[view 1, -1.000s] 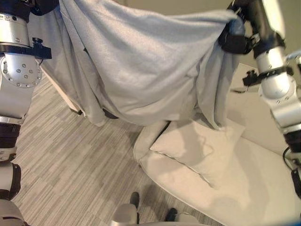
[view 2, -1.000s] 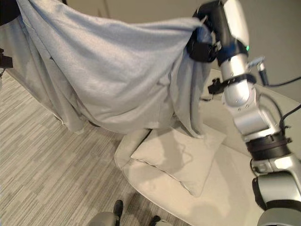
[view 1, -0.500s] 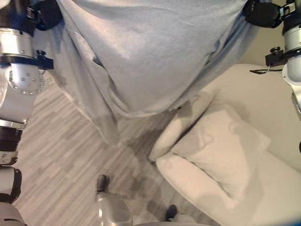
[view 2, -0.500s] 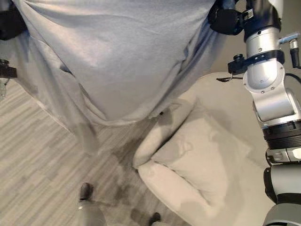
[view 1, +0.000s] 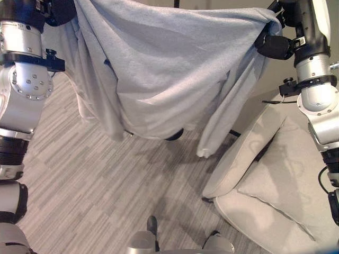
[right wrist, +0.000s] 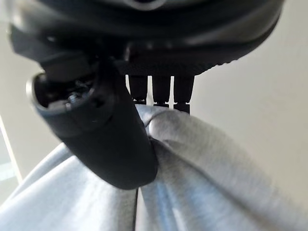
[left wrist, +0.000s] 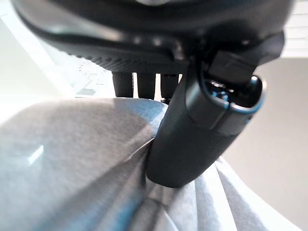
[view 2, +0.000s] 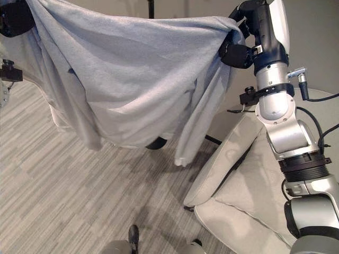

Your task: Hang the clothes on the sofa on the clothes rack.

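Note:
A large light grey garment hangs spread out between my two raised hands, its lower edge and one sleeve dangling above the floor. My left hand grips its upper left corner, and in the left wrist view the thumb presses the cloth against the fingers. My right hand holds the upper right corner, with its thumb pinching a fold of the cloth. The clothes rack's dark pole rises just behind the garment's top edge, and its dark foot shows under the hem.
The pale sofa stands at the lower right with a cushion lying on it. Striped grey carpet covers the floor to the left and in front. A thin dark bar runs along the floor between the rack's foot and the sofa.
The whole picture has swung away from the sofa, which now lies at the lower right. Both hands still hold the garment stretched; the rack's pole and foot have come into sight behind it.

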Tool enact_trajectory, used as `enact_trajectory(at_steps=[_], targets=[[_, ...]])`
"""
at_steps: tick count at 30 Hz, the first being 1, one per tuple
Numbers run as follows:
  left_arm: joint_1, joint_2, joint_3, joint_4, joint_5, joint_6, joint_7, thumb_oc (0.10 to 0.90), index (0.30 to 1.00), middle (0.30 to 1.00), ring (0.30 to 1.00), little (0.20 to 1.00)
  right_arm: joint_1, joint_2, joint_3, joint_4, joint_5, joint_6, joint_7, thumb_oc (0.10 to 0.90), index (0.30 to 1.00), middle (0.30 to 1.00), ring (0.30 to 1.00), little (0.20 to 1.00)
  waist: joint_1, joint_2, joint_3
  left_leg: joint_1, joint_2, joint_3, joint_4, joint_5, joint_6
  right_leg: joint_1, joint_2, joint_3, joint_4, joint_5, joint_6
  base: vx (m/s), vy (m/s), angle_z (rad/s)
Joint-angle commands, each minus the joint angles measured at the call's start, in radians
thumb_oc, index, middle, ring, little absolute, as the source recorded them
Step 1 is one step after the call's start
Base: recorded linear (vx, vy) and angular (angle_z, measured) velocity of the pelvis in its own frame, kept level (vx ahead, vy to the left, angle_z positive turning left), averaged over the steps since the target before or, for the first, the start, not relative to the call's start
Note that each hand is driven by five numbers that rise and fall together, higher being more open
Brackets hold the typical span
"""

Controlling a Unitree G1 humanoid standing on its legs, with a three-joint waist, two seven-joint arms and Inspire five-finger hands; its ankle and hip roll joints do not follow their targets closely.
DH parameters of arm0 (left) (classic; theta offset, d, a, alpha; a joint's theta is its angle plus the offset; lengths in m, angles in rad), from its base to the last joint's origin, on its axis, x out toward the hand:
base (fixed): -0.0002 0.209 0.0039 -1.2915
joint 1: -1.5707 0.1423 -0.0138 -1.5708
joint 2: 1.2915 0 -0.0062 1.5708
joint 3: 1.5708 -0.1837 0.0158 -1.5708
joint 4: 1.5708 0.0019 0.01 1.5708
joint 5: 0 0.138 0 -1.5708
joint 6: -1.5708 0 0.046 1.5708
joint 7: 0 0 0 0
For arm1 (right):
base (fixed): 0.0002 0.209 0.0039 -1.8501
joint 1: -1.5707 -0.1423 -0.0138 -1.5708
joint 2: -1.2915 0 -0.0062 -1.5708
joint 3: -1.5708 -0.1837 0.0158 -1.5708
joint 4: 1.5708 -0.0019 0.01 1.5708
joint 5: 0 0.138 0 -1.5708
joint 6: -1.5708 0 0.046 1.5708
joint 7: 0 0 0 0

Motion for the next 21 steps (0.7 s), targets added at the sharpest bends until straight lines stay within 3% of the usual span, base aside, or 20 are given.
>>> enact_trajectory(at_steps=[1,3,6,9,12,15,19,21], targets=[[-0.02,0.037,0.077,-0.06,0.039,-0.023,0.034,0.4,0.3,0.3,0.3,0.3,-0.124,-0.123,-0.07,0.026,0.009,-0.052,-0.073,0.4,0.3,0.3,0.3,0.3,-0.027,-0.041,-0.131,0.028,-0.022,-0.044,-0.015,-0.135,-0.095,0.093,0.116,0.113,-0.302,0.075,0.006,0.18,-0.074,-0.28],[-0.019,0.024,0.082,-0.054,0.036,-0.021,0.043,0.4,0.3,0.3,0.3,0.3,-0.119,-0.115,-0.07,0.025,0.014,-0.053,-0.07,0.4,0.3,0.3,0.3,0.3,-0.026,-0.05,-0.134,0.034,-0.023,-0.046,-0.015,-0.134,-0.095,0.104,0.123,0.133,-0.311,0.085,-0.005,0.14,-0.089,0.38],[-0.008,-0.025,0.102,-0.038,0.026,-0.033,0.039,0.4,0.3,0.3,0.3,0.3,-0.168,-0.13,-0.034,0.05,0.045,-0.078,-0.065,0.4,0.3,0.3,0.3,0.3,-0.008,-0.055,-0.173,0.065,0.006,-0.023,-0.009,-0.121,-0.115,0.145,0.144,0.098,-0.312,0.058,0.007,0.2,-0.133,0.27],[0.019,-0.05,0.128,-0.054,0.015,-0.029,0.034,0.4,0.3,0.3,0.3,0.3,-0.165,-0.136,-0.045,0.036,0.058,-0.077,-0.055,0.4,0.3,0.3,0.3,0.3,0.0,-0.074,-0.145,-0.01,0.022,-0.043,0.199,-0.167,-0.132,0.193,0.136,0.09,-0.312,0.032,-0.016,0.09,-0.147,-0.03],[0.033,-0.077,0.137,-0.068,0.006,-0.039,0.028,0.4,0.3,0.3,0.3,0.3,-0.151,-0.142,-0.058,0.019,0.065,-0.077,-0.05,0.4,0.3,0.3,0.3,0.3,0.006,-0.085,-0.121,-0.105,0.036,-0.085,0.348,-0.135,-0.141,0.224,0.132,0.076,-0.312,0.007,-0.039,0.08,-0.063,0.08],[0.031,-0.075,0.132,-0.068,0.005,-0.035,0.032,0.4,0.3,0.3,0.3,0.3,-0.153,-0.143,-0.052,0.012,0.061,-0.075,-0.047,0.4,0.3,0.3,0.3,0.3,0.011,-0.089,-0.117,-0.121,0.062,-0.083,0.263,-0.134,-0.138,0.229,0.125,0.067,-0.312,0.005,-0.032,0.11,0.046,0.18],[0.051,-0.062,0.15,-0.073,0.004,-0.025,0.043,0.4,0.3,0.3,0.3,0.3,-0.149,-0.131,-0.047,0.02,0.058,-0.079,-0.047,0.4,0.3,0.3,0.3,0.3,0.029,-0.082,-0.128,-0.107,0.124,-0.094,0.007,-0.022,-0.159,0.23,0.126,0.074,-0.312,-0.018,-0.023,0.13,0.137,-0.17],[0.054,-0.052,0.153,-0.083,0.004,-0.029,0.05,0.4,0.3,0.3,0.3,0.3,-0.129,-0.136,-0.062,0.021,0.048,-0.074,-0.056,0.4,0.3,0.3,0.3,0.3,0.035,-0.074,-0.128,-0.163,0.152,-0.12,-0.015,-0.013,-0.18,0.259,0.121,0.069,-0.312,-0.044,-0.021,0.2,0.191,-0.3]])
